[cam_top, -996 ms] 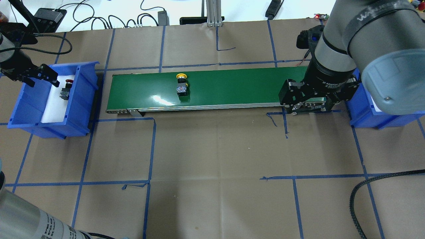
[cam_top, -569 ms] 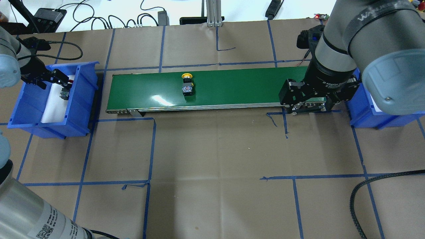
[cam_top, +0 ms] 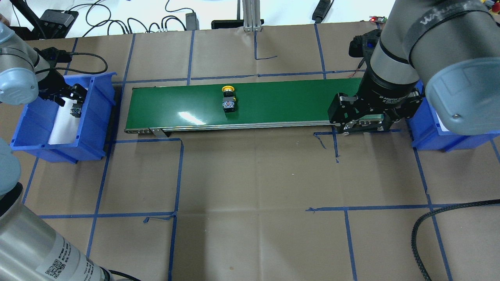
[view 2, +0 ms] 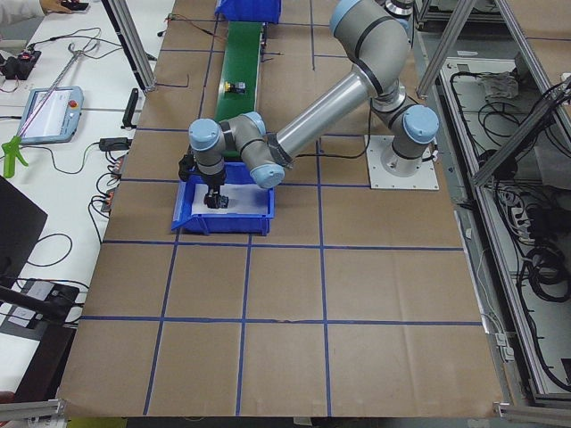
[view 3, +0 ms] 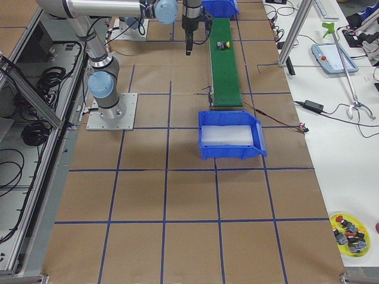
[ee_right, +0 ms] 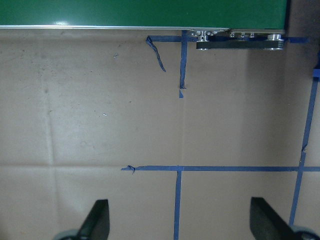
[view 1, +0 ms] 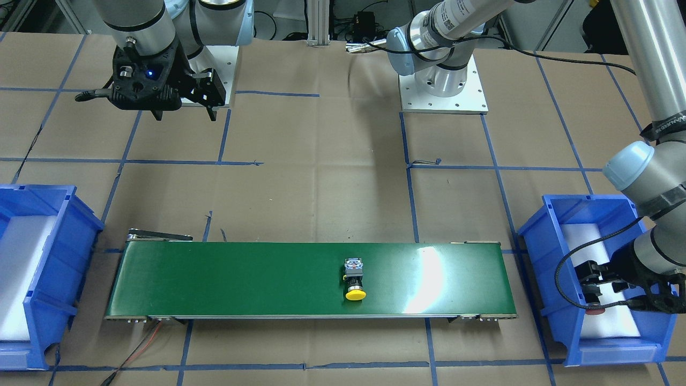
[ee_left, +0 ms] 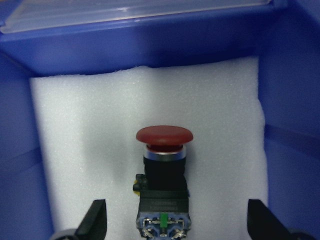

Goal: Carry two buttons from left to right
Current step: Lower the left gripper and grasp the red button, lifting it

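The red button (ee_left: 164, 170) lies on its side in the blue plastic bin (cam_top: 91, 117) at the left end of the tabletop (cam_top: 250, 175). It has a smooth, domed mushroom cap, a bright metal collar, a black squarish body and a grey contact block with screws. It rests on a grainy white foam pad (ee_left: 90, 140) that lines the bin floor. The left hand (ee_left: 176, 222) hangs over it, spread, with one dark finger on each side of the body and clear of it. The bin's steep glossy walls stand close on both sides of the hand.

The yellow button (cam_top: 228, 99) has the same shape. It lies on its side near the middle of the flat green conveyor belt (cam_top: 281, 101), its cap toward the far edge. The belt is slick enough to show a glare patch.

The right hand (ee_right: 179, 222) is spread above bare brown paper just off the near right end of the belt. The paper is creased and crossed by blue tape lines (ee_right: 176, 200). A second blue bin (view 1: 80, 225) with white foam stands past the right end of the belt, and the right arm's bulk hides much of it from overhead.
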`<move>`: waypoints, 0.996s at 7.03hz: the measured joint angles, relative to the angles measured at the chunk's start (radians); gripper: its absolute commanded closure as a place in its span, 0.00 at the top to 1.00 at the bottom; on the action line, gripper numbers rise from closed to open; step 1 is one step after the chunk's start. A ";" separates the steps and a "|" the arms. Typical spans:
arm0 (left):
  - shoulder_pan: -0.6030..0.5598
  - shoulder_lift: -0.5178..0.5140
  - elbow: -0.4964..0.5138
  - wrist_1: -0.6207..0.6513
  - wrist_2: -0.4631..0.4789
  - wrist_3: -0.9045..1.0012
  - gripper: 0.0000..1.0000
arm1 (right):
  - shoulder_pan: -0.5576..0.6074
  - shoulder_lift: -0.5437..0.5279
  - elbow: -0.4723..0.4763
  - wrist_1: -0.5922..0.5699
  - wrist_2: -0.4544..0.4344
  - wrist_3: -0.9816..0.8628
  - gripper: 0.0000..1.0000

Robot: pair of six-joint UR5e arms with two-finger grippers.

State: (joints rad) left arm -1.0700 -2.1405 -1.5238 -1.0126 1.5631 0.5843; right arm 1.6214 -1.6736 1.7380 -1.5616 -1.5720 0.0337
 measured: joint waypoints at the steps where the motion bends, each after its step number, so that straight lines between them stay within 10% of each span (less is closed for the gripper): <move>1: 0.004 -0.007 0.004 0.002 0.000 0.001 0.77 | 0.000 0.000 0.000 0.000 0.000 0.000 1.00; 7: 0.007 -0.035 0.022 0.006 -0.001 -0.006 0.03 | 0.000 0.000 0.000 0.000 0.000 0.001 1.00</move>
State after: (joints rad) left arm -1.0630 -2.1760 -1.5018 -1.0068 1.5621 0.5785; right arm 1.6214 -1.6736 1.7380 -1.5616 -1.5721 0.0344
